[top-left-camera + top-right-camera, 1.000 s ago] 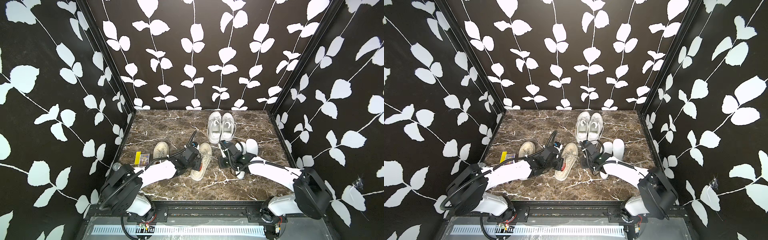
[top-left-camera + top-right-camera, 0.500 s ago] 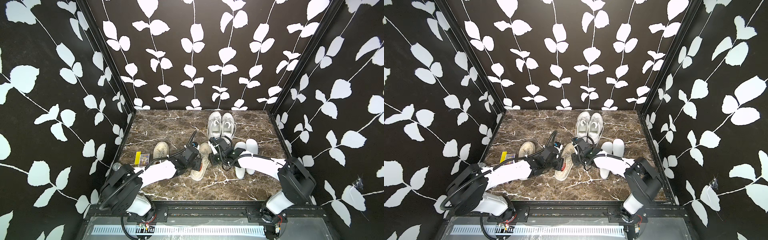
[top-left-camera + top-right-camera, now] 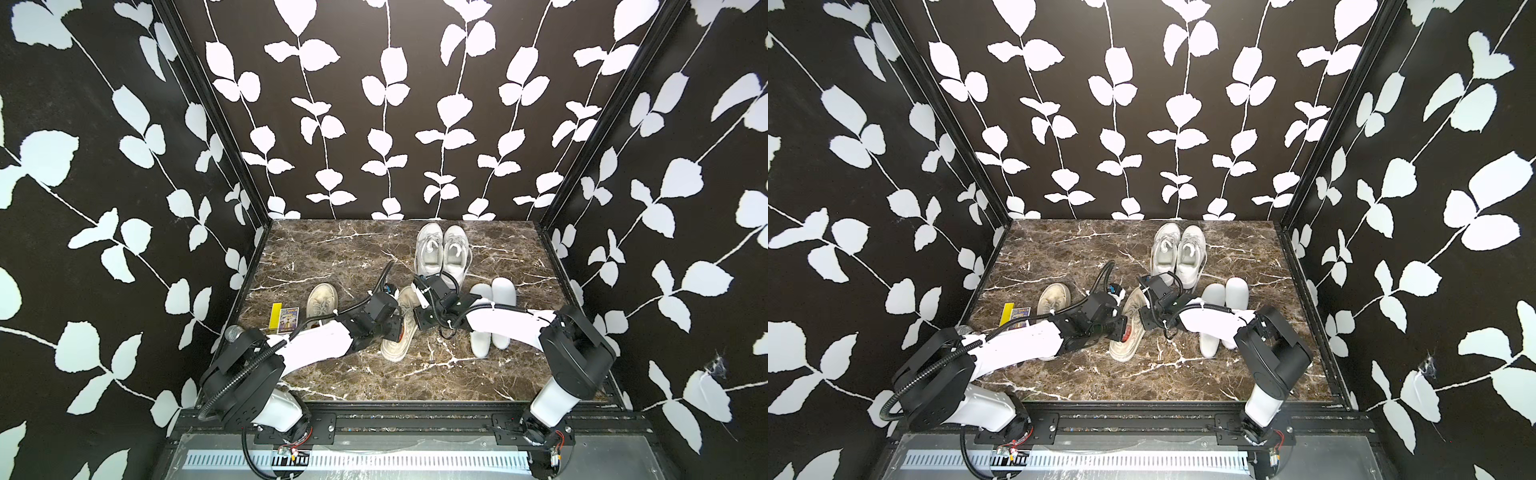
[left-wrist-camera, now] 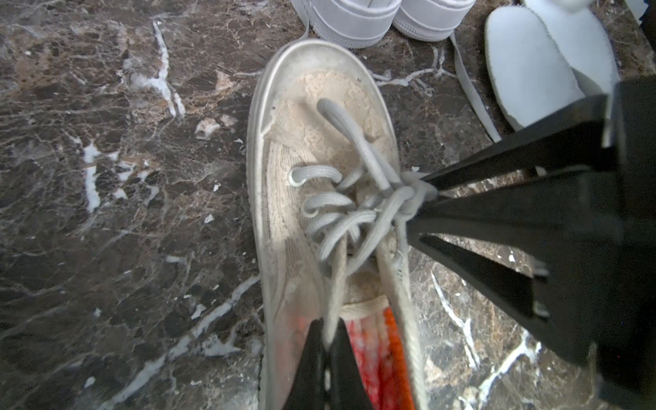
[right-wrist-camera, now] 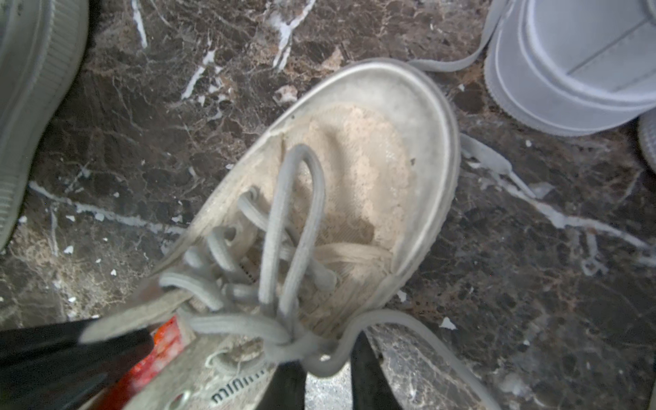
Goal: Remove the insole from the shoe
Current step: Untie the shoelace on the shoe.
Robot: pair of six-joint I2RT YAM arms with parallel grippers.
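Observation:
A worn beige shoe [image 3: 395, 352] lies mid-table, toe pointing away. Its red-orange insole [image 4: 376, 348] shows inside the opening, also visible in the right wrist view as the insole [image 5: 152, 358]. My left gripper [image 4: 326, 333] is shut on the edge of the shoe's opening, on the shoe's left side [image 3: 397, 326]. My right gripper [image 5: 324, 349] comes in from the right [image 3: 414, 316] and its two fingers are closing on the grey lace knot [image 4: 415, 191]. In a top view, the shoe [image 3: 1124, 350] sits between both grippers.
The matching beige shoe [image 3: 322, 297] lies to the left, beside a yellow and printed card [image 3: 282, 318]. A pair of white sneakers [image 3: 442, 253] stands at the back. Two white flat soles [image 3: 503, 291] lie under my right arm. Patterned walls close in on three sides.
My right gripper has swung left from beside the white soles to the shoe's laces, opened and is now closing on the knot. The left gripper has stayed on the shoe.

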